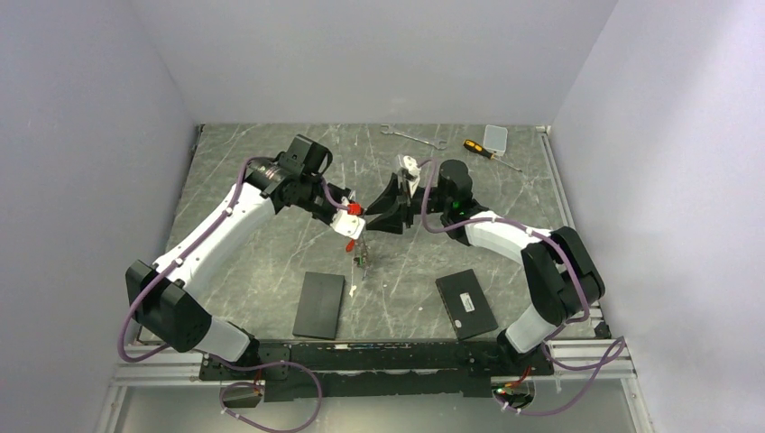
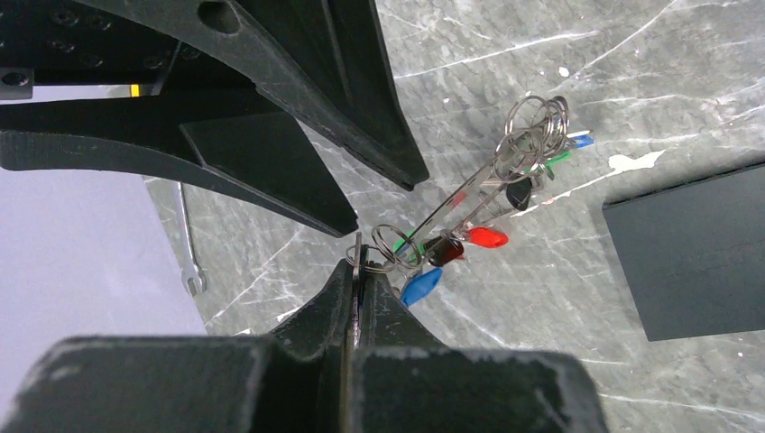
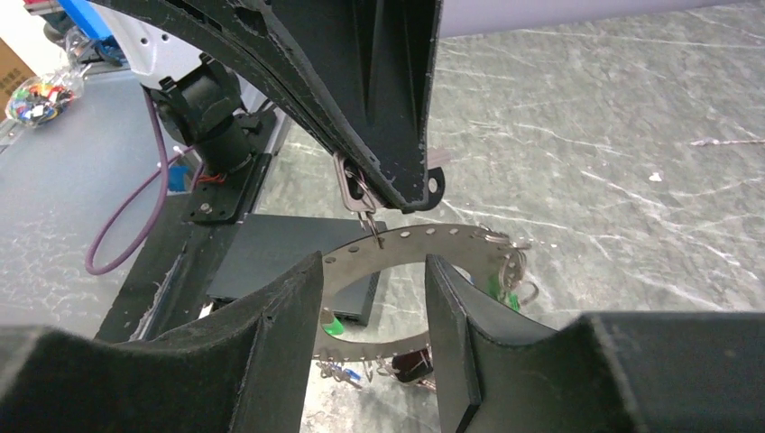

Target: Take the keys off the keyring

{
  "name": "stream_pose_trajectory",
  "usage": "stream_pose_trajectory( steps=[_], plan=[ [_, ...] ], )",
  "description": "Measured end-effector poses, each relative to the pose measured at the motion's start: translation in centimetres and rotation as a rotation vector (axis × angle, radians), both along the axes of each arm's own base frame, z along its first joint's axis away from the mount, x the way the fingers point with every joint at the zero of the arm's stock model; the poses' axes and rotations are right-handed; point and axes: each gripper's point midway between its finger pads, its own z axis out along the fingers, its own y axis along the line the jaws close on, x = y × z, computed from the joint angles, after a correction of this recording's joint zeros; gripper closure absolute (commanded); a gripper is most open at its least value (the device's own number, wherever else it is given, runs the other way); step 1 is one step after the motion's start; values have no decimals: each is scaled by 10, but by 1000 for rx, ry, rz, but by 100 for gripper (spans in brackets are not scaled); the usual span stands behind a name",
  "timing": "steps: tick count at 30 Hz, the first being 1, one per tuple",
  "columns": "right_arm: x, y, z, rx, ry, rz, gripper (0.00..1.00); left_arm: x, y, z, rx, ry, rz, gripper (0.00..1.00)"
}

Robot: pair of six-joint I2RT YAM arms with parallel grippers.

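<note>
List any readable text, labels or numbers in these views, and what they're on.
None legible.
Too small to read: white label on the right black box.
No visible print: coloured tags on the keys.

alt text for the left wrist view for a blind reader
The left end effector, shut at bottom centre, pinches a small split ring on the keyring, seen edge-on above a grey table and hung with keys tagged red, blue, green and black. The right end effector, open, reaches in from upper left; a black box lies at right.
</note>
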Motion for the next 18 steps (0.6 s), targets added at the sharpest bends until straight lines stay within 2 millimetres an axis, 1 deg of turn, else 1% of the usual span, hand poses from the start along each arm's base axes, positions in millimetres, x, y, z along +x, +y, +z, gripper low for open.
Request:
stream_pose_trajectory(
  steps=[3, 7, 13, 18],
  plan=[
    [-2, 2, 1, 3, -3, 7, 55, 0, -1, 1, -3, -3, 0, 100],
    [-3, 3, 4, 11, -8, 12, 62, 1, -2, 1, -7, -1, 6, 100],
    [-3, 5, 11, 29, -22, 14, 66, 4, -3, 0, -12, 19, 28, 100],
    [-3, 6, 11, 28, -28, 17, 71, 10, -7, 2, -17, 39, 51, 100]
  ],
)
